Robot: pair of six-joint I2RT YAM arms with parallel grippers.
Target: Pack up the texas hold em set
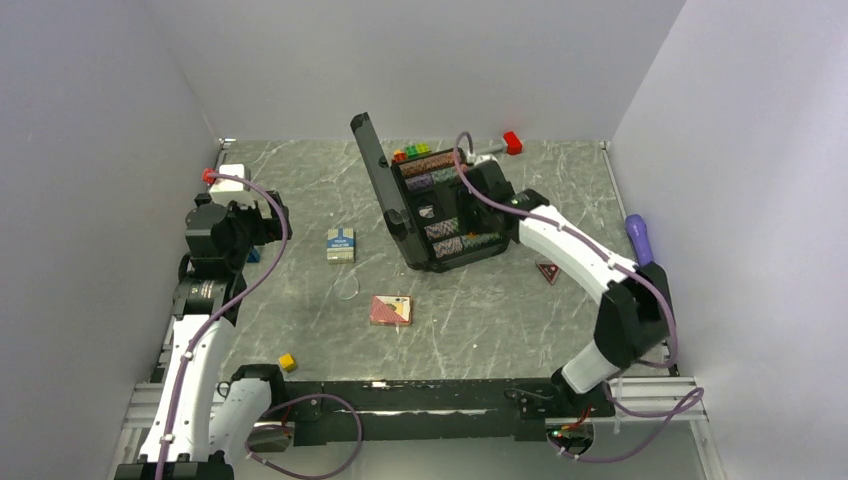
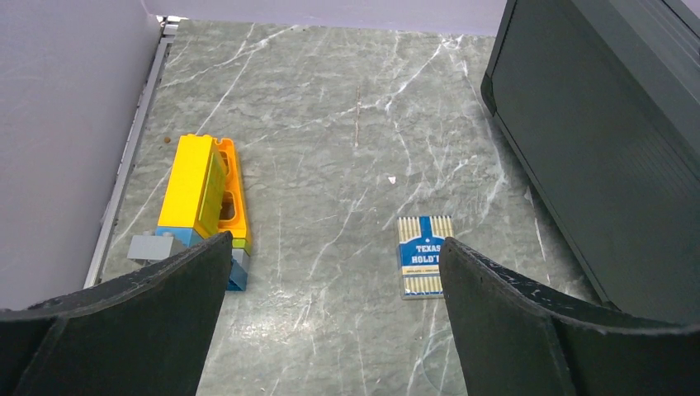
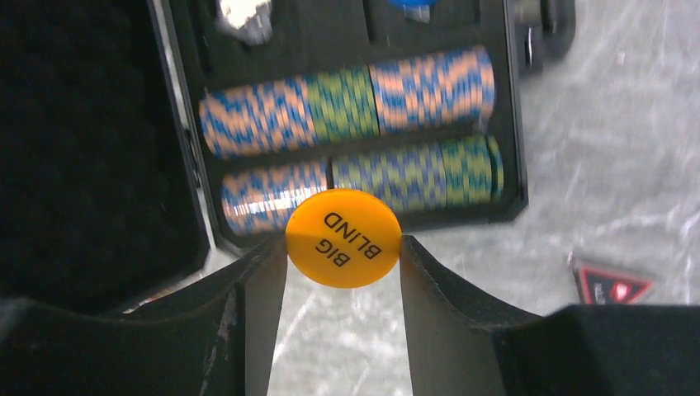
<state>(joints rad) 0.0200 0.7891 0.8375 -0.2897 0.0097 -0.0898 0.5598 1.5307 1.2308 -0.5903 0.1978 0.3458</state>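
The black briefcase (image 1: pixel 375 165) sits open near the middle of the counter (image 1: pixel 480 320). Its tray lies flat and its lid stands up on the left side. Rows of striped poker chips (image 3: pixel 347 103) fill the tray's long slots, lying on edge side by side.

The right fingers (image 3: pixel 256 305) are clamped on a round orange marker (image 3: pixel 343 238) printed "BIG BLIND", pinching it by its rim on both sides. The marker hangs above the briefcase, over the outer edge of the tray beside the last chip row, and touches nothing but the fingers.

The left fingers (image 2: pixel 165 289) are spread wide and hold nothing. They hover well to the left of the briefcase, facing the back of its lid.

The blue-white card deck (image 1: pixel 340 244) lies flat on the counter just left of the briefcase lid, clear of it, and in the left wrist view it shows between the spread fingers. The pink card deck (image 1: pixel 390 310) lies on the near side of the briefcase, towards the arm bases. The triangular marker (image 1: pixel 547 272) rests on the counter to the right of the tray, under the right arm.

A yellow cube (image 1: pixel 287 362) sits well to the near left of the briefcase. A purple cylinder (image 1: pixel 640 238) lies far to its right by the wall. A red block (image 1: pixel 512 142) sits beyond the briefcase, at the back. A yellow and orange block toy (image 2: pixel 202 190) lies far left of the lid, by the counter's edge.
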